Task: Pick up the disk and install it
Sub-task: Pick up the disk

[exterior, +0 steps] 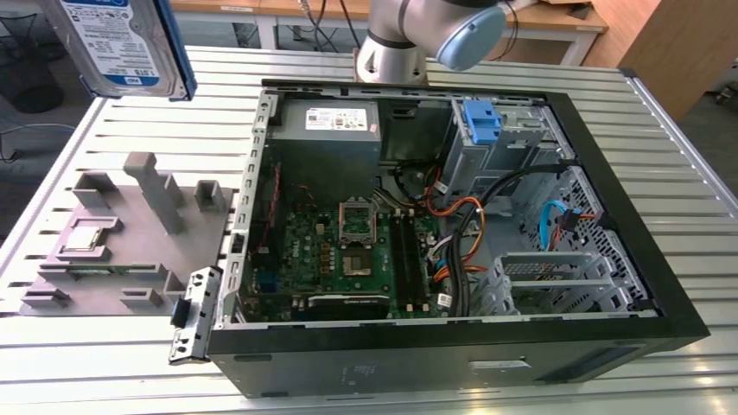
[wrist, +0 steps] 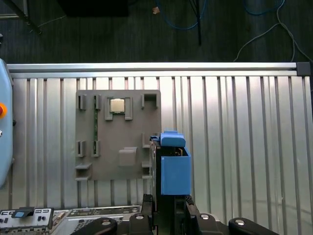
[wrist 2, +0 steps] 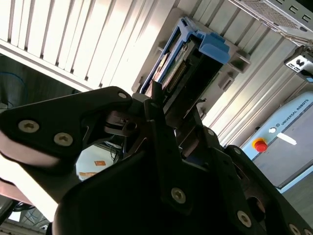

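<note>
The disk (exterior: pixel 121 43), silver with a white and blue label and blue rails, hangs high above the table at the exterior view's upper left. In the first wrist view the disk (wrist: pixel 171 169) stands on edge in its blue carrier, held above the edge of the grey fixture plate (wrist: pixel 117 142). My gripper (wrist: pixel 168 198) is shut on it from either side. In the second wrist view the black fingers (wrist 2: pixel 156 115) clamp the disk (wrist 2: pixel 188 58), whose blue tab points away from the wrist.
The open computer case (exterior: pixel 680 320) lies on the slatted metal table (exterior: pixel 104 372), with a blue caddy (exterior: pixel 479 121) in its drive bay and a grey power supply (exterior: pixel 328 121). The grey fixture plate (exterior: pixel 116 233) holds a chip (wrist: pixel 117 105). A red stop button (wrist 2: pixel 260 145) sits nearby.
</note>
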Tool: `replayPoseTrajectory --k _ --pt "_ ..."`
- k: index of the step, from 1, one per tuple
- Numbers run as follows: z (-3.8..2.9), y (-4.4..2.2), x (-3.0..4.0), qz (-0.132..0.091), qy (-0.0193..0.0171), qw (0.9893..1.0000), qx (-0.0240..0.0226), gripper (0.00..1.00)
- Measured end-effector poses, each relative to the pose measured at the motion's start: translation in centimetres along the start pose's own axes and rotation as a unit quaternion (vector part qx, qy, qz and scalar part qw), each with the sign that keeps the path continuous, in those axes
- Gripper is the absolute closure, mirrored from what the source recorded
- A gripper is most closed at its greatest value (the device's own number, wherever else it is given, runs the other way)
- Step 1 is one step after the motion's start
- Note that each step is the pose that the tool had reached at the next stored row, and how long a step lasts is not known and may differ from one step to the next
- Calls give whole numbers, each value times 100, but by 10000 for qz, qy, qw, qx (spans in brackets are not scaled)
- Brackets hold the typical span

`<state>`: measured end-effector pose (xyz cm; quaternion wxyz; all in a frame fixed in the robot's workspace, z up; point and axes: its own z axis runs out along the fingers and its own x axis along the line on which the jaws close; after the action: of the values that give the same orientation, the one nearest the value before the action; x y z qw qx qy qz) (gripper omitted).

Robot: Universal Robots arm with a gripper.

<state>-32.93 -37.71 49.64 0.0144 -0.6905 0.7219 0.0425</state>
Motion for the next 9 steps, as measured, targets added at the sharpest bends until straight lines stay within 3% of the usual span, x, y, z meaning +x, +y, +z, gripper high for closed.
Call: replayPoseTrajectory --k 9 --pt "-9 -236 -11 0 0 10000 0 65"
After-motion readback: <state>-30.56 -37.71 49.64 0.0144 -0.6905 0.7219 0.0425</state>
